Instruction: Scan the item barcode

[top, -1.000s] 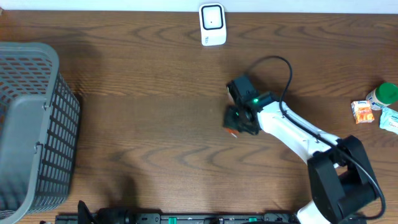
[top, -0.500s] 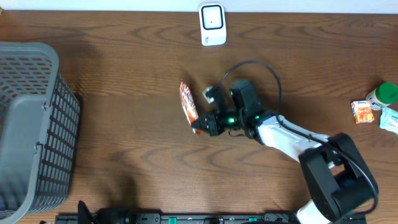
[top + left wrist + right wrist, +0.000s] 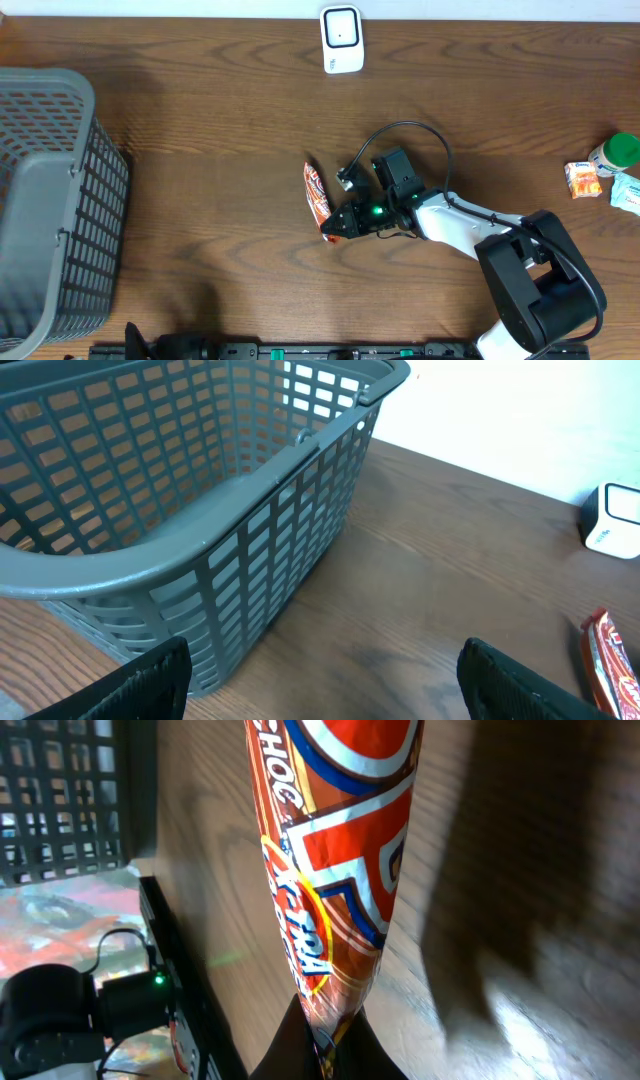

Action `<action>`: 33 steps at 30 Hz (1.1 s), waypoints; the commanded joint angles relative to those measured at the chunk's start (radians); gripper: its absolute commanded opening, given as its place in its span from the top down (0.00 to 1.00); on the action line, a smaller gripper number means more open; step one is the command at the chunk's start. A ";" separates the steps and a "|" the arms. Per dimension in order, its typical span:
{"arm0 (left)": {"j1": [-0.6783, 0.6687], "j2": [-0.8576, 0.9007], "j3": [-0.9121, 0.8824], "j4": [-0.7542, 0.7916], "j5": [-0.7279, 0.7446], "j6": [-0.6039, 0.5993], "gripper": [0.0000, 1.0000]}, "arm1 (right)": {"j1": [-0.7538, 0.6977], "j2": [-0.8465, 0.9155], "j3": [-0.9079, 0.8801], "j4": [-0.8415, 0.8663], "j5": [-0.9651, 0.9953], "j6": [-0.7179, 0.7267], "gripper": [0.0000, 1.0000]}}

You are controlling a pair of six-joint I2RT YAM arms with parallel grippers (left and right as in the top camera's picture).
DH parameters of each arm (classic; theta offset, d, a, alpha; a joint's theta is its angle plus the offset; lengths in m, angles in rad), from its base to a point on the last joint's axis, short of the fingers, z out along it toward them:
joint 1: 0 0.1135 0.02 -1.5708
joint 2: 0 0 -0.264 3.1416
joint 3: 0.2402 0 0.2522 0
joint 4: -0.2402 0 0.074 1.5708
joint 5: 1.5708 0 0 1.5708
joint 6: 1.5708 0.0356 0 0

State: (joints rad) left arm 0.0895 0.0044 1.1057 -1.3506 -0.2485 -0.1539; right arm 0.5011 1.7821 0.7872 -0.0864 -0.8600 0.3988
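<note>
Orange packet (image 3: 316,195) now farther from scanner (image 3: 341,40)

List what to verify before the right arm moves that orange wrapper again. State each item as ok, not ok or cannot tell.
1. Grip: ok. The right gripper is shut on the lower end of the orange wrapper.
2. Barcode location: cannot tell. The right wrist view shows only brand print.
3. Wrapper at the white scanner: not ok. It is at mid-table, well short of the scanner.
4. Path to the scanner: ok. Only bare table lies between them.
5. Left gripper out of the way: ok. It is open, holds nothing and is beside the grey basket.
</note>
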 commanded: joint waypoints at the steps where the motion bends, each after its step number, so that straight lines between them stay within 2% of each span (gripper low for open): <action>1: -0.003 -0.001 0.000 0.001 0.002 -0.001 0.15 | -0.011 0.005 -0.031 -0.002 0.003 0.009 0.99; 2: -0.003 -0.001 0.000 0.001 0.002 -0.001 0.15 | -0.011 0.005 -0.037 -0.005 0.007 0.010 0.95; 3: -0.003 -0.001 0.000 0.001 0.002 -0.001 0.15 | -0.011 0.005 -0.044 -0.013 0.021 0.017 0.74; 4: -0.003 -0.001 0.000 0.001 0.002 -0.001 0.15 | -0.011 0.005 -0.048 -0.021 0.039 0.027 0.61; 5: -0.003 -0.001 0.000 0.001 0.002 -0.001 0.15 | -0.011 0.005 -0.050 -0.035 0.067 0.041 0.54; 8: -0.003 -0.001 0.000 0.001 0.002 -0.001 0.14 | -0.011 0.005 -0.050 -0.082 0.183 0.088 0.53; 11: -0.003 -0.001 0.000 0.001 0.002 -0.001 0.15 | -0.011 0.004 -0.050 -0.106 0.256 0.138 0.48; 12: -0.003 -0.001 0.000 0.001 0.002 -0.001 0.14 | -0.012 0.001 -0.049 -0.105 0.264 0.139 0.46; 14: -0.003 -0.001 0.000 0.001 0.002 -0.001 0.15 | -0.021 -0.012 -0.043 -0.115 0.298 0.139 0.32; 16: -0.003 -0.001 0.000 0.001 0.002 -0.001 0.14 | -0.039 -0.037 -0.023 -0.169 0.362 0.139 0.28; 18: -0.003 -0.001 0.000 0.001 0.002 -0.001 0.15 | -0.058 -0.072 0.006 -0.246 0.439 0.139 0.29; 20: -0.003 -0.001 0.000 0.001 0.002 -0.001 0.15 | -0.077 -0.122 0.050 -0.339 0.526 0.138 0.37; 22: -0.003 -0.001 0.000 0.001 0.002 -0.001 0.15 | -0.082 -0.175 0.096 -0.384 0.556 0.102 0.57; 23: -0.003 -0.001 0.000 0.001 0.002 -0.001 0.15 | -0.082 -0.203 0.119 -0.386 0.553 0.081 0.71; 24: -0.003 -0.001 0.000 0.001 0.002 -0.001 0.15 | -0.077 -0.222 0.135 -0.385 0.552 0.083 0.93; 25: -0.003 -0.001 0.000 0.001 0.002 -0.001 0.14 | -0.071 -0.239 0.154 -0.374 0.552 0.084 0.99; 33: -0.003 -0.001 0.000 0.001 0.002 -0.001 0.15 | 0.022 -0.200 0.182 -0.222 0.511 0.140 0.99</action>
State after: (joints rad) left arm 0.0895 0.0044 1.1057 -1.3506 -0.2485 -0.1543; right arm 0.4789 1.5425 0.9707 -0.3202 -0.3439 0.5198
